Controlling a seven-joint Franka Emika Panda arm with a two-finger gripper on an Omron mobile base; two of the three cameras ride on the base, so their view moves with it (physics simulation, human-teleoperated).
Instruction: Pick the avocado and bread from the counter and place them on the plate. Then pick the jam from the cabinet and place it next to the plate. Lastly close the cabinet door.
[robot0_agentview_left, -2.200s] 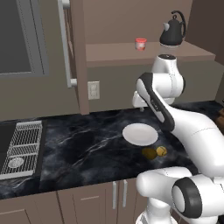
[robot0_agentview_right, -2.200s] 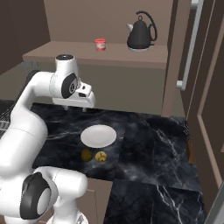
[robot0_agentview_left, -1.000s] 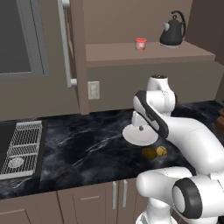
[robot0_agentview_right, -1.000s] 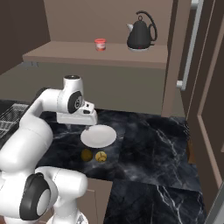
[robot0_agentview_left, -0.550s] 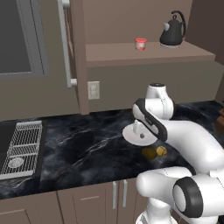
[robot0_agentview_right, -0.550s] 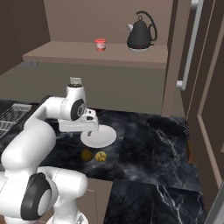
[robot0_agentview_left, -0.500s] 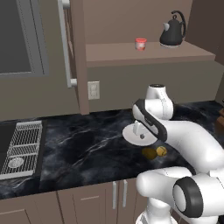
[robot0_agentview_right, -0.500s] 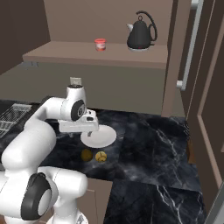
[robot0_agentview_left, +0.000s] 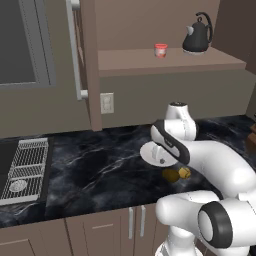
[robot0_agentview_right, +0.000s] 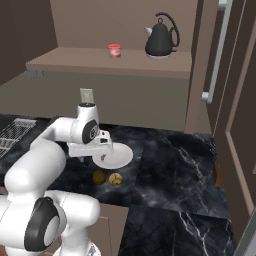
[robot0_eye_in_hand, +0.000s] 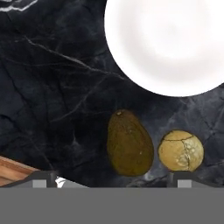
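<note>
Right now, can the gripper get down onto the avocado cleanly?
Probably yes. In the hand view the avocado lies bare on the counter, between the finger tips' line, nothing over it. The bread sits close beside it, apart from it.

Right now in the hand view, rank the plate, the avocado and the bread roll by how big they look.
1. plate, by far the largest, and it runs off the frame.
2. avocado, longer than the roll.
3. bread roll, smallest.
All three lie on the counter at about the same depth, so the order seems sound.
</note>
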